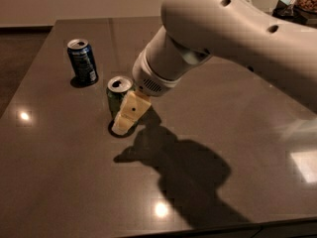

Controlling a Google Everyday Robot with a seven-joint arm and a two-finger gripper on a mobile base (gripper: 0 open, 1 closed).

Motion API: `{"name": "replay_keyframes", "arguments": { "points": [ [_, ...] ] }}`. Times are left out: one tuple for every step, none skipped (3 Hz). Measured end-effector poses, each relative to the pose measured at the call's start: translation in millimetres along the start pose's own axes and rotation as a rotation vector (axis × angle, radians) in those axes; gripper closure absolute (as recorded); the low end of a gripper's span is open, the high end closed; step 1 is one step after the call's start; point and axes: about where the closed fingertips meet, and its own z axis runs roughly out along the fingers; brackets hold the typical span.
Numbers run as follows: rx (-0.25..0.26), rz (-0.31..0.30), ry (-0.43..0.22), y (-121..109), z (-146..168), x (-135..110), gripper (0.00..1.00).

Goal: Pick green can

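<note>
Two drink cans stand upright on the dark table (59,148): one dark blue can (82,61) at far left and the green can (118,87) nearer, just right of it. The gripper (125,117) presses against the green can's near-right side; whether it is clamped on the can I cannot tell.
</note>
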Motion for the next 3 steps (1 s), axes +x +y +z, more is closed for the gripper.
{"name": "replay_keyframes", "arguments": {
  "points": [
    [-0.006, 0.000, -0.054, -4.0, 6.5, -9.1, 0.00],
    [-0.021, -0.003, -0.078, -4.2, 11.2, -13.6, 0.16],
    [-0.039, -0.010, -0.089, -1.4, 14.3, -18.9, 0.39]
  ]
}}
